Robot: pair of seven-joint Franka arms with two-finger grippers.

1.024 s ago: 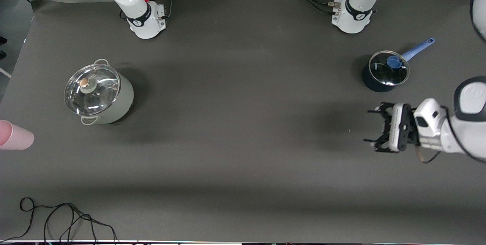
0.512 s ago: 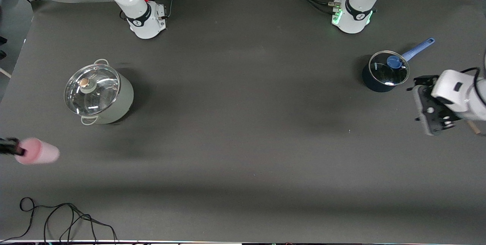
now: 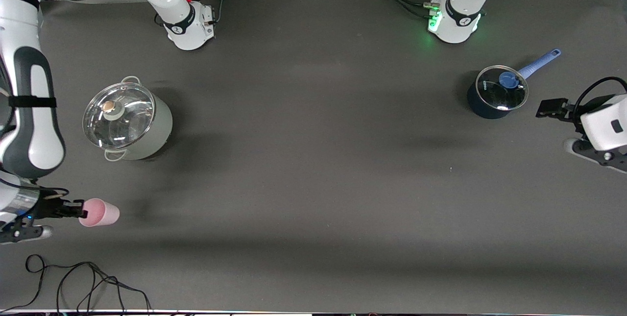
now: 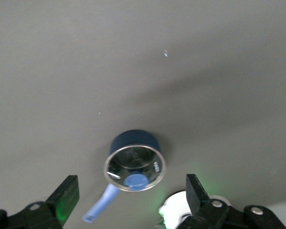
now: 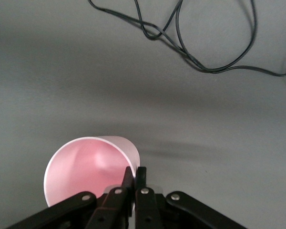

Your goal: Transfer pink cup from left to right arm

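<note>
The pink cup is a small pale-pink tumbler, held tilted on its side above the table near the right arm's end. My right gripper is shut on its rim. In the right wrist view one finger is inside the cup and one outside, at the right gripper. My left gripper is open and empty, over the table's edge at the left arm's end, beside the blue saucepan. In the left wrist view the left gripper shows both fingers spread wide apart.
A grey-green pot with a glass lid stands toward the right arm's end. A dark blue saucepan with a glass lid and blue handle stands toward the left arm's end, also seen in the left wrist view. Black cable lies near the front edge.
My right gripper has carried the pink cup in from the table's edge, lower in the front view. My left gripper has drawn back toward the left arm's end of the table.
</note>
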